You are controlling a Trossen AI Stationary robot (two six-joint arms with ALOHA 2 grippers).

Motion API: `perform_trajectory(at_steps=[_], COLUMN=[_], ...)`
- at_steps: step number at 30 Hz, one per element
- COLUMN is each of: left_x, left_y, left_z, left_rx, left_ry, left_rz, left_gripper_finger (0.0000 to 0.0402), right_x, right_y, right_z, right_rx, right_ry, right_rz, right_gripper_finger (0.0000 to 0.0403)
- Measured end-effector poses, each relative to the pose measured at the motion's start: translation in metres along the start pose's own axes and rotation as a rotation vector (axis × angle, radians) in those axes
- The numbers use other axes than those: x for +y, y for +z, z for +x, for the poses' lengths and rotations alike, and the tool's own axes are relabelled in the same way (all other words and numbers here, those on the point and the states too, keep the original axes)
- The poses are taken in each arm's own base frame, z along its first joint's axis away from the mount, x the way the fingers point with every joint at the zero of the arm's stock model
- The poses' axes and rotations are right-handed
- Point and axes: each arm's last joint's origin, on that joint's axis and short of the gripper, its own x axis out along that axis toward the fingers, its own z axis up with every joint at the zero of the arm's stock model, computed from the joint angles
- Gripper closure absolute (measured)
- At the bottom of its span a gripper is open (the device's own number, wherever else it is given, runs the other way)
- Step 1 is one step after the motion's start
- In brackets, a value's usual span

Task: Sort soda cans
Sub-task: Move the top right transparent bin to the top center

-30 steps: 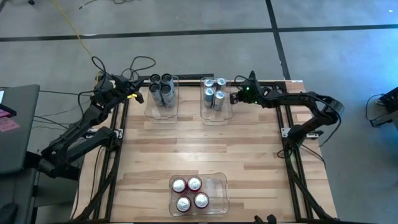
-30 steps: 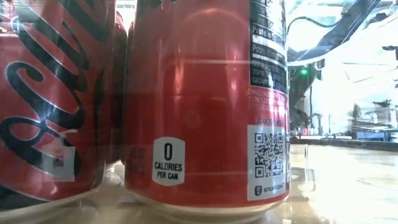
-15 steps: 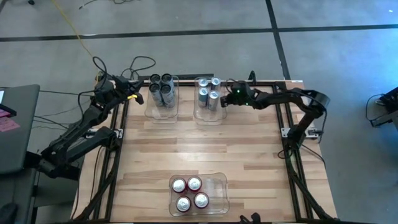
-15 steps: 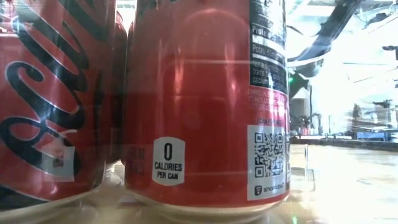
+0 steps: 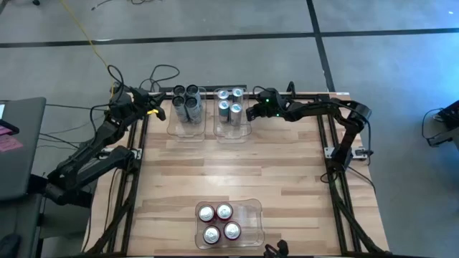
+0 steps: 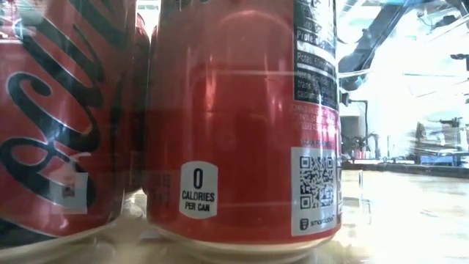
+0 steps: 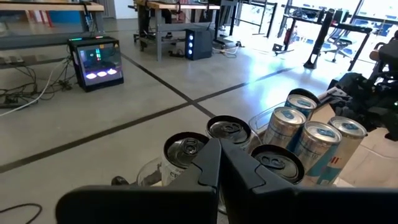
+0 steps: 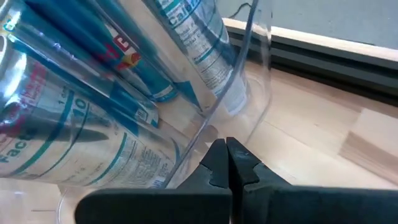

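Observation:
Several silver-and-blue soda cans (image 5: 230,106) stand upright in a clear bin (image 5: 234,127) at the table's far edge. My right gripper (image 5: 250,112) is shut, its tips at that bin's right wall. Left of it, dark grey cans (image 5: 187,100) fill a second clear bin (image 5: 188,127). My left gripper (image 5: 155,110) hangs shut just left of that bin, and its wrist view looks over the dark cans (image 7: 229,130) without showing any contact. Red cans (image 5: 219,222) stand in a third bin (image 5: 251,215) at the near edge, and they fill the low view (image 6: 242,125). My right gripper pushes with its shut fingertips (image 8: 217,155) against the clear bin's right wall, low down near its base (image 8: 208,134). The fingers come from the table's right side, slanting down. The bin rests flat on the table with its cans upright.
Bare wooden table (image 5: 229,168) lies between the far bins and the near bin. Cables (image 5: 161,72) trail off the far left corner. The arm frames (image 5: 333,154) stand along both side edges.
My right gripper has gone toward the table's left edge, staying shut and tipping further down. The bin of silver-and-blue cans has slid left along the far edge ahead of it and now stands close to the dark-can bin.

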Motion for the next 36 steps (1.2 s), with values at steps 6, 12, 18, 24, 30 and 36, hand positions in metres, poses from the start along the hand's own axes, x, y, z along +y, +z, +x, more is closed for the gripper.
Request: perform_trajectory(at_steps=[6, 12, 18, 24, 30, 36], left_x=[0.000, 0.000, 0.000, 0.000, 0.000, 0.000], left_y=[0.000, 0.000, 0.000, 0.000, -0.001, -0.001], left_z=[0.000, 0.000, 0.000, 0.000, 0.000, 0.000], left_rx=[0.002, 0.002, 0.003, 0.003, 0.006, 0.015], left_ry=[0.000, 0.000, 0.000, 0.000, 0.000, 0.000], left_rz=[0.009, 0.008, 0.008, 0.007, 0.006, 0.005], left_gripper_finger=[0.0401, 0.0401, 0.0401, 0.0401, 0.0401, 0.0401], right_x=[0.011, 0.021, 0.023, 0.023, 0.024, 0.024], right_y=[0.007, 0.016, 0.020, 0.021, 0.022, 0.024], right_z=[0.000, 0.000, 0.000, 0.000, -0.001, -0.006], right_rx=[-0.019, -0.036, -0.049, -0.059, -0.074, -0.064], right_ry=[0.031, 0.059, 0.065, 0.069, 0.074, 0.066], right_rz=[-0.011, -0.037, -0.045, -0.065, -0.094, -0.111], right_gripper_finger=[0.0403, 0.0403, 0.0403, 0.0403, 0.0403, 0.0398])
